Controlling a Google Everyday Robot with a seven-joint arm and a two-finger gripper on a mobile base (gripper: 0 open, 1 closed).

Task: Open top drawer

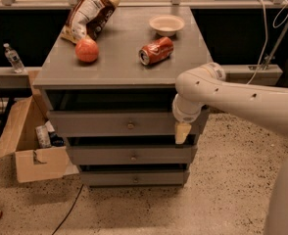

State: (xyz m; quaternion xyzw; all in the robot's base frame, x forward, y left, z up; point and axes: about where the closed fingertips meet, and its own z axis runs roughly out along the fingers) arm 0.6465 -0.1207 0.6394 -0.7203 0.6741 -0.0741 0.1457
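Note:
The top drawer (pixel 105 124) is the uppermost grey front of the cabinet, with a small round brass knob (pixel 131 126) at centre. It stands pulled out a little, with a dark gap above its front edge. My gripper (pixel 182 131) hangs from the white arm at the right end of that drawer front, its yellowish fingertip (pixel 181 132) pointing down beside the front's right end. It is well right of the knob and holds nothing I can see.
Two lower drawer fronts (pixel 133 156) sit beneath. On the cabinet top (pixel 119 58) lie a chip bag (pixel 87 13), an orange fruit (pixel 87 50), a red can (pixel 156 50) and a white bowl (pixel 166 24). An open cardboard box (pixel 29 141) stands on the floor at left, and a bottle (pixel 12 58) on a ledge.

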